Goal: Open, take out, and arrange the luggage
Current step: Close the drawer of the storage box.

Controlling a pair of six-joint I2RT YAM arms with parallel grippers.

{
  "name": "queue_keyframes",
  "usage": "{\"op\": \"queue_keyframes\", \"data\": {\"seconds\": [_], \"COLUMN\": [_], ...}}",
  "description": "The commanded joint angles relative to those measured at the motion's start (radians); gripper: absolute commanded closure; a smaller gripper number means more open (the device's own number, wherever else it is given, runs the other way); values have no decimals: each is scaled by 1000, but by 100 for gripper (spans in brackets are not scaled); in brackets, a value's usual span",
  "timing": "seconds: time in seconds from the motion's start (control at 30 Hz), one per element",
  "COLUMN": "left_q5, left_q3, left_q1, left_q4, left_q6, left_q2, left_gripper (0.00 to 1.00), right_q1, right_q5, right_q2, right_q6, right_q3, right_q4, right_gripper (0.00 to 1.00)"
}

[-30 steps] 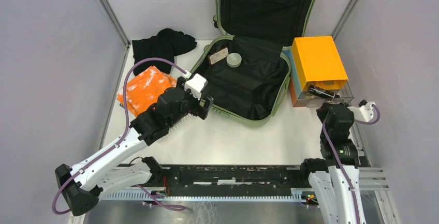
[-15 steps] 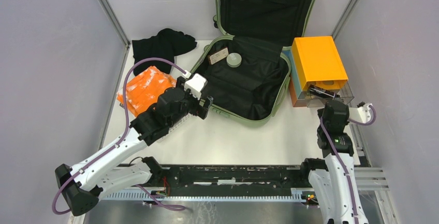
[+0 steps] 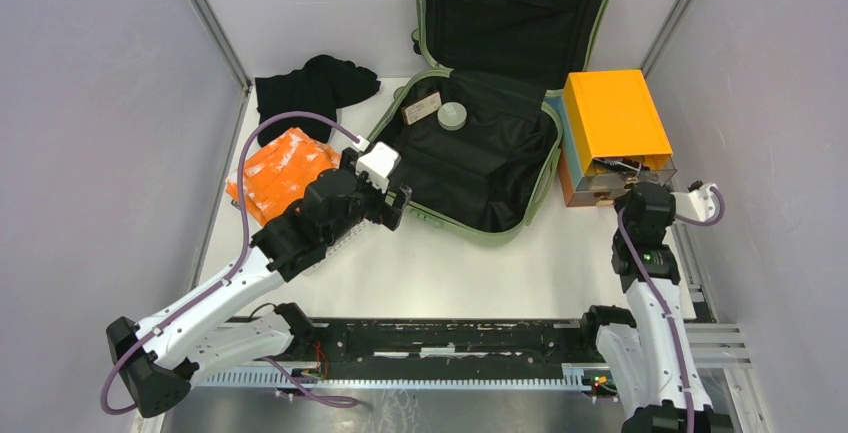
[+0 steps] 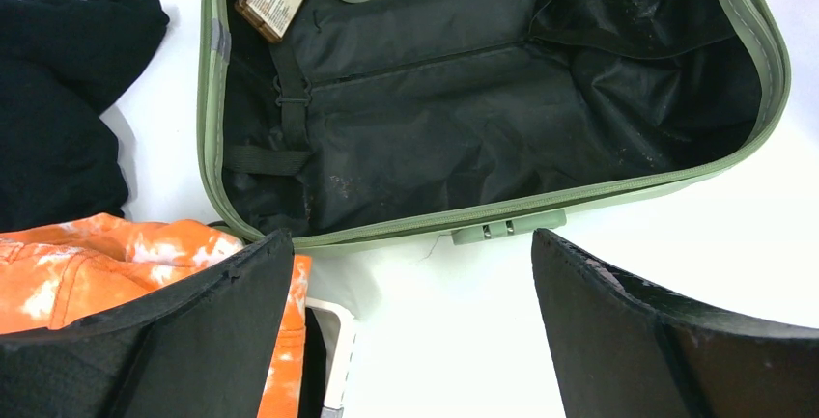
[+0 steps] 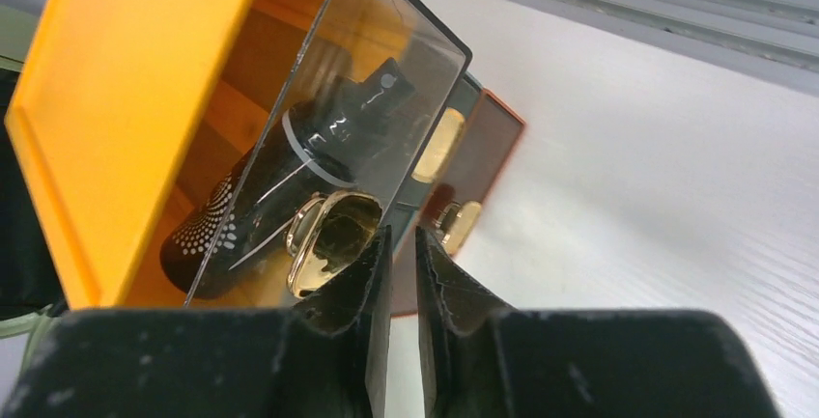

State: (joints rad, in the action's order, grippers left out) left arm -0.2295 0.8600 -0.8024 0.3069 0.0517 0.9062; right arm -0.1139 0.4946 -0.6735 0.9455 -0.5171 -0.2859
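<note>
Overhead, the luggage (image 3: 480,168) lies unzipped on the table (image 3: 450,273), lid standing up behind, with the orange box (image 3: 612,118) just beside its right edge. Left wrist: the left tool (image 4: 410,249) gapes wide, empty, just short of the stiff shell's zip rim (probably the surest hold; the lining looks limp). Right wrist: the right tool (image 5: 398,244) is nearly closed at the clear drawer (image 5: 386,70); whether it grips, I cannot tell.

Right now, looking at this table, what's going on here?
The green luggage lies open, a round tin and a small brown pack in it. The left gripper hovers at its near edge, fingers wide and empty. The right gripper, fingers almost closed, sits at the clear flap of the orange box beside it.
</note>
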Motion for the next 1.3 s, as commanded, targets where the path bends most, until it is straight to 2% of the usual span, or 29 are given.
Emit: {"op": "queue_keyframes", "data": {"seconds": [0.0, 0.23, 0.4, 0.5, 0.83, 1.0, 1.27], "left_q5": [-12, -27, -33, -34, -39, -30, -15], "left_q3": [-3, -5, -6, -7, -7, -7, -5], "left_q1": [5, 5, 6, 6, 6, 6, 6], "left_q4": [-26, -25, -25, -25, -26, -26, -27], "left_q6": [42, 45, 48, 48, 48, 45, 44], "left_q2": [0, 12, 18, 23, 27, 30, 35], "left_gripper": [3, 3, 3, 3, 3, 3, 3], "right_q1": [-7, -22, -51, -81, -89, -89, -99], "right_q5": [-47, -126, -179, -224, -317, -403, -470], "right_q2": [-39, -109, -129, -128, -7, 33, 58], "right_q6": [-39, -43, -66, -72, -116, -99, -7], "right_q3": [-11, 14, 36, 51, 142, 220, 375], "right_q4": [197, 338, 413, 442, 437, 440, 567], "right_gripper": [79, 72, 62, 59, 57, 44, 41]}}
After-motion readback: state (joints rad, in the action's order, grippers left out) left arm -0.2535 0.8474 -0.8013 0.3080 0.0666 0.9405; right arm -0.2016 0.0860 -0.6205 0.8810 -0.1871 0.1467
